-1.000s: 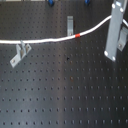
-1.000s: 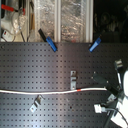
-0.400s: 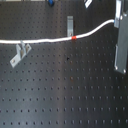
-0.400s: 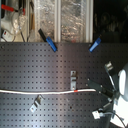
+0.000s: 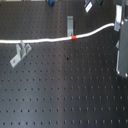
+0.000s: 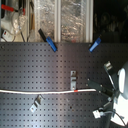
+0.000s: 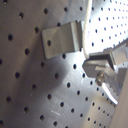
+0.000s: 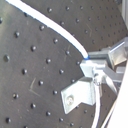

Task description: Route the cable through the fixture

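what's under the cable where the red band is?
Bare perforated board. In both exterior views the cable runs across it, its red band just in front of one metal bracket, not through it. Whether it touches the board, I can't tell.

All four pictures are soft and low in detail. In the first exterior view the dark perforated counter (image 5: 60,95) is lit evenly, with a faint sheen toward its near part, and the white cable (image 5: 45,40) is rendered almost overexposed. In the second exterior view glare is seen on the clear plastic sheeting (image 6: 60,17) at the back, and a blown-out white shape at the second exterior view's right edge. In both wrist views the board is washed grey by reflected light; the metal bracket (image 7: 62,39) is blurred, and short soft shadows are cast beside it.
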Available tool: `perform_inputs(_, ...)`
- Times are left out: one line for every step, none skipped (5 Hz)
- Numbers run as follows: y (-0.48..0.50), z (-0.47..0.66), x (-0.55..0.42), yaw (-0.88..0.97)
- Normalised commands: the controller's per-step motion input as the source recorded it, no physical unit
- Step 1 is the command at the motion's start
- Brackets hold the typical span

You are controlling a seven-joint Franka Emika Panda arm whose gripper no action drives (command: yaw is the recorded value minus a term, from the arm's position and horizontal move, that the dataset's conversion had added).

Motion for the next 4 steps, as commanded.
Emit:
perform_inputs(0.002,0.07,0.001,-0.14)
perform_inputs(0.028,0.02,0.007,-0.03)
perform_inputs(0.007,0.33,0.003,-0.05)
perform_inputs(0.008,0.36,0.004,-0.05)
